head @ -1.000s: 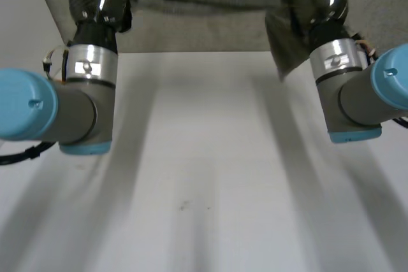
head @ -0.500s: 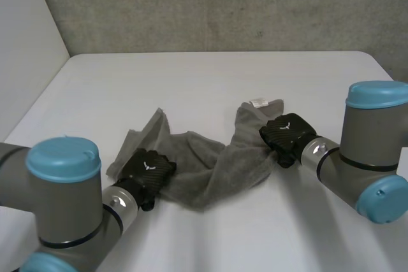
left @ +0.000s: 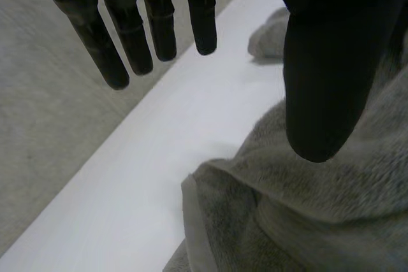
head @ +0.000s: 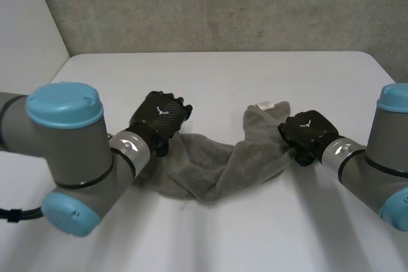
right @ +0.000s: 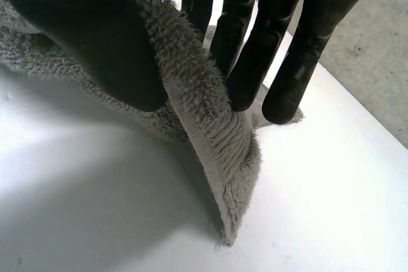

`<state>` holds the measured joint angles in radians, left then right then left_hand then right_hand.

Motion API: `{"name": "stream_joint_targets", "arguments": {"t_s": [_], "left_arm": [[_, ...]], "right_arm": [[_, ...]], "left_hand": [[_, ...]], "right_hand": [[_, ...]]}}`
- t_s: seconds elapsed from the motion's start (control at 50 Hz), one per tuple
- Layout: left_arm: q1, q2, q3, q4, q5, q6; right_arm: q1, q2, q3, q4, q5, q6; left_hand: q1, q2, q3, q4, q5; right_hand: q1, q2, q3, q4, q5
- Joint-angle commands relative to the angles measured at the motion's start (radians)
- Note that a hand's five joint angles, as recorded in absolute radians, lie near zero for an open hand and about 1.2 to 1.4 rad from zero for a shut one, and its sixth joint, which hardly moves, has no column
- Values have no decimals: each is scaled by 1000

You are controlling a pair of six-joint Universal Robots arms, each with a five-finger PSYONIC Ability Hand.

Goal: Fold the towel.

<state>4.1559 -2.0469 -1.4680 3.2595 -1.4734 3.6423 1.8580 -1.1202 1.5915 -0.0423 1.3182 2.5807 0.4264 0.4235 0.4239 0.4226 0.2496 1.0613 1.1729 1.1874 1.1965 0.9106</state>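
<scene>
fingers of the left hand are stretched out straight and released. there is bare space between them and the thumb, and nothing in their grasp. the thumb's tip hangs over the towel; whether it touches the pile cannot be told. fingers of the right hand are grasping the towel. in the right wrist view a hemmed edge is pinched between thumb and fingers. below the pinch the cloth hangs in a flap whose corner reaches the table or stops just above it.

counted: two hands, two arms, one towel, one table. the left hand is at the towel's left end, the right hand at its right end.

the towel is grey terry, fuzzy, with a flatter ribbed band along its hem. it is crumpled, not flat: a rumpled strip sagging between the two hands, with folds and a rolled edge under the left hand's thumb. one end stands up just beside the right hand, with a small white label at its top. the towel lies about the middle of the table, nearer the near edge than the far edge and well apart from both far corners.

the left arm comes in over the near left of the table, the right arm over the near right. behind the far edge rises a grey wall.
</scene>
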Motion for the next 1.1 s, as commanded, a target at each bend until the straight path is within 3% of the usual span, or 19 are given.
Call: {"name": "stream_joint_targets", "arguments": {"t_s": [0.02, 0.14, 0.36, 0.5, 0.54, 0.58, 0.6, 0.62, 0.64, 0.78, 0.92, 1.02, 1.1], "left_arm": [[69, -111, 52, -3, 146, 177], [98, -174, 84, -4, 180, 229], [119, -217, 80, 26, 257, 222], [119, -240, 80, 39, 263, 222], [119, -240, 81, 40, 263, 220], [118, -236, 83, 52, 262, 216], [118, -236, 83, 52, 262, 216], [118, -228, 80, 75, 260, 213], [118, -228, 80, 75, 260, 213], [112, -72, 12, 239, 220, 174], [115, 131, -29, 244, 143, 122], [112, 275, -74, 189, 117, 117], [113, 411, -86, 7, 114, 116]], "right_arm": [[-11, -4, -1, 1, -22, 1], [-11, -3, -1, 1, -25, 1], [-8, 3, -1, -1, -25, -1], [-8, 6, -1, -2, -24, -1], [-8, 6, -2, -4, -24, -1], [-8, 6, -4, -4, -24, -1], [-8, 6, -4, -4, -24, -1], [-10, 5, -5, -2, -24, -1], [-10, 5, -5, -2, -24, -1], [-17, -30, -31, 5, -19, 1], [-66, -144, -104, 64, -16, 2], [-108, -251, -206, 259, -25, -34], [-123, -299, -316, 508, -56, -134]], "left_hand": [[192, 195, 195, 196, 194], [186, 189, 189, 190, 189], [289, 292, 291, 293, 291], [327, 330, 330, 331, 329], [404, 406, 406, 407, 406], [748, 751, 751, 752, 750], [750, 753, 753, 754, 752], [954, 956, 956, 957, 956], [956, 958, 958, 959, 958], [970, 973, 972, 974, 972], [970, 973, 972, 974, 972], [970, 973, 972, 974, 972], [970, 973, 972, 974, 972]], "right_hand": [[335, 223, 209, 200, 311], [335, 223, 209, 200, 311], [335, 223, 209, 200, 311], [335, 223, 209, 200, 311], [335, 223, 209, 200, 311], [335, 223, 209, 200, 311], [335, 223, 209, 200, 311], [335, 223, 209, 200, 311], [335, 223, 209, 200, 311], [335, 223, 209, 200, 311], [335, 223, 209, 200, 311], [335, 223, 209, 200, 311], [335, 223, 209, 200, 311]]}}
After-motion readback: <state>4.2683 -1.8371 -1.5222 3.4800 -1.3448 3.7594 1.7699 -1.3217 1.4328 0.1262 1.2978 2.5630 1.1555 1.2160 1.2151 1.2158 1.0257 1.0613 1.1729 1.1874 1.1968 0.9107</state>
